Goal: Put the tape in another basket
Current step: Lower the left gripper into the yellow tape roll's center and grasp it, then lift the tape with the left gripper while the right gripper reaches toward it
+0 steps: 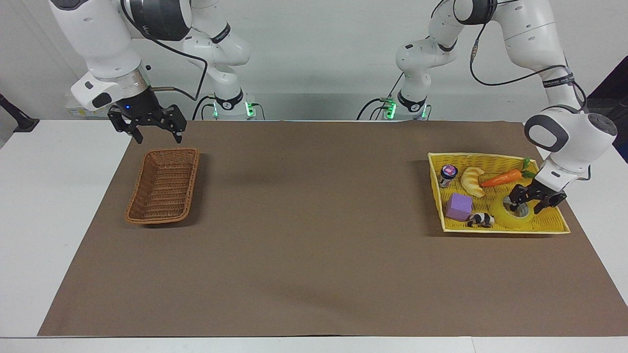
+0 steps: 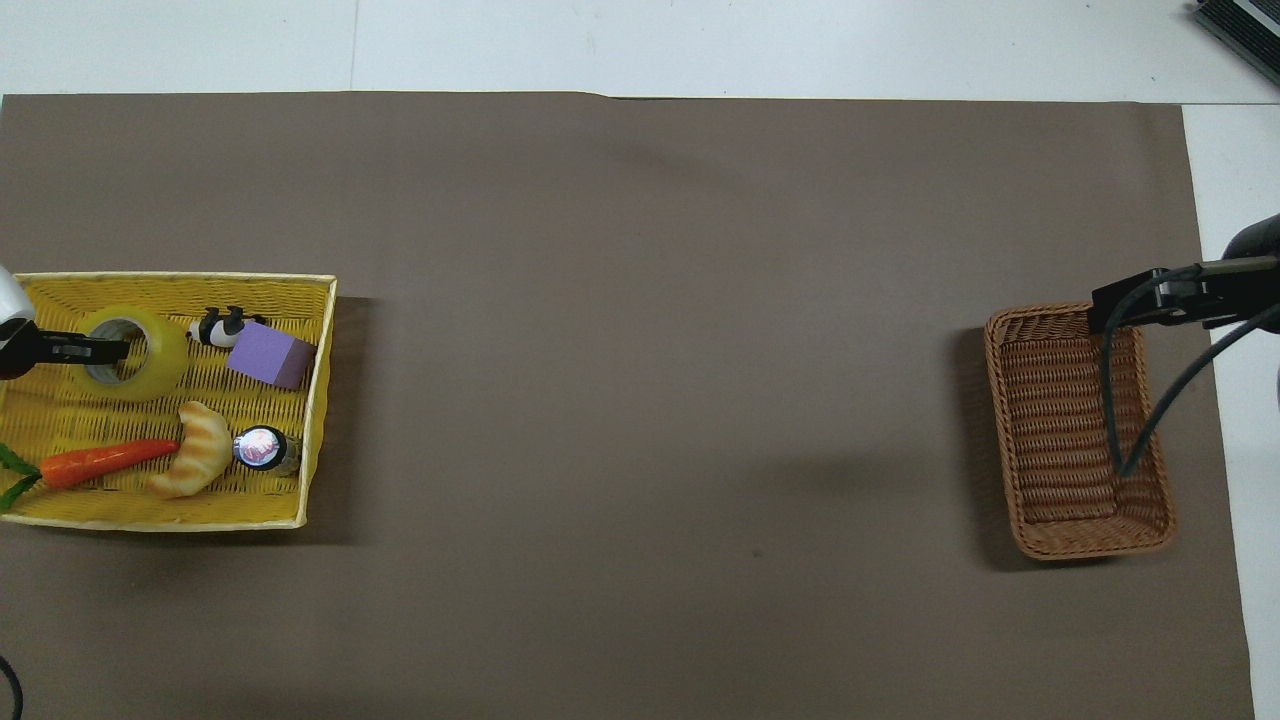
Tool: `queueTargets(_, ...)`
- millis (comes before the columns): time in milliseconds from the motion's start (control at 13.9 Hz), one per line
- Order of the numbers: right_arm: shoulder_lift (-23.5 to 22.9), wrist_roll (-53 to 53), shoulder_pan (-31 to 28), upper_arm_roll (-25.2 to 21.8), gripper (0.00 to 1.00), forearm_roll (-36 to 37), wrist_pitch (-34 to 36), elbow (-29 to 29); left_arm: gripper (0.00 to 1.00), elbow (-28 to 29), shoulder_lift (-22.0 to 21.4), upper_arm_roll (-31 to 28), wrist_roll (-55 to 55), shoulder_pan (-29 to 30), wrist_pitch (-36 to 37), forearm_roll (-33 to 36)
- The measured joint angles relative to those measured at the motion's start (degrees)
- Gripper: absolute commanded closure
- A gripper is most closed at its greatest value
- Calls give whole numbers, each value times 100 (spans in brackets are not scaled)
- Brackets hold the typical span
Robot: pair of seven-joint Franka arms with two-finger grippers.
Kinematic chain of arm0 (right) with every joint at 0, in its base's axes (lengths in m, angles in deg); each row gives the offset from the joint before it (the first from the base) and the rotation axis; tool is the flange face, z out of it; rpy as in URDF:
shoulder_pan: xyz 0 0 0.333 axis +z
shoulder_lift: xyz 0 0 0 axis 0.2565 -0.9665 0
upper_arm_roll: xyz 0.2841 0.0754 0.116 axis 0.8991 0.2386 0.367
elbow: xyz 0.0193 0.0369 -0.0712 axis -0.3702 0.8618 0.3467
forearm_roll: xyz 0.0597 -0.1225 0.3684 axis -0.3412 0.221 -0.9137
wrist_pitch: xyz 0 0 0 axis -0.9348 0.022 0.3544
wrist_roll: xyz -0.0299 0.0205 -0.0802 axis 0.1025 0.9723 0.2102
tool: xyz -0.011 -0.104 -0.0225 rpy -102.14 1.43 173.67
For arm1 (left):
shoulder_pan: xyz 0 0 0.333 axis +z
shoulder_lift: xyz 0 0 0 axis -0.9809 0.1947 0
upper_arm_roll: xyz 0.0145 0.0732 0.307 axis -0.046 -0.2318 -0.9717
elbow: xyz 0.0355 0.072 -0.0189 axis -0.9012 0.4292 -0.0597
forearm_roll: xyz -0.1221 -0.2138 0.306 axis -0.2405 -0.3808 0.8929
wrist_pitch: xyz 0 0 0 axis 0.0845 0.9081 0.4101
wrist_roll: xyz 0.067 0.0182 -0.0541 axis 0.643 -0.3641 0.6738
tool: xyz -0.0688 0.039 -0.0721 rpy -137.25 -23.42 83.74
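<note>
The tape (image 1: pixel 514 212) is seen lying flat in the yellow tray (image 1: pixel 552 221) at the left arm's end of the surface, in the part of the tray farther from the robots, with its hollow core facing up. The left gripper (image 1: pixel 527 202) is lowered onto the roll; one finger appears to be set inside the core and the other outside the wall on the side toward the tray's end. The jaws are narrowed around that wall, and whether the roll is already firmly pinched cannot be told. A grasp through the core is judged sensible, since the roll is wide and would be hard to span from outside.

The tape is flanked by a purple block (image 1: pixel 459 206) and a small black-and-white toy (image 1: pixel 480 219), with a carrot (image 1: pixel 501 178), a croissant toy (image 1: pixel 473 181) and a small jar (image 1: pixel 447 175) nearer to the robots. A straight lift is judged to be called for, so that these neighbours are not dragged along.

The brown wicker basket (image 1: pixel 164 186) is placed well apart, at the right arm's end, with nothing in it. The right gripper (image 1: pixel 148 125) is held waiting over the surface just beside the basket's end, with its jaws spread wide and holding nothing.
</note>
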Motion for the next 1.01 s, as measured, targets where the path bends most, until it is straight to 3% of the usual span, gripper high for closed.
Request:
queueTargets(288,0,0,20,4,0,0,0,0,100,-126,-133,16,-8,47,9,-4)
queueTargets(576,0,0,19,6,0,0,0,0,100,-166,-747,142,238,-120,560,-9)
queueTargets(792,-1,0,5,4,0,-34,-3,10,100,-136,-1246,166,955,-668,1161,-12)
queueTargets(1008,12,0,-7,-18,0,-567,-273,173,100,5,-1375,189,1883,-1420,1243,-19)
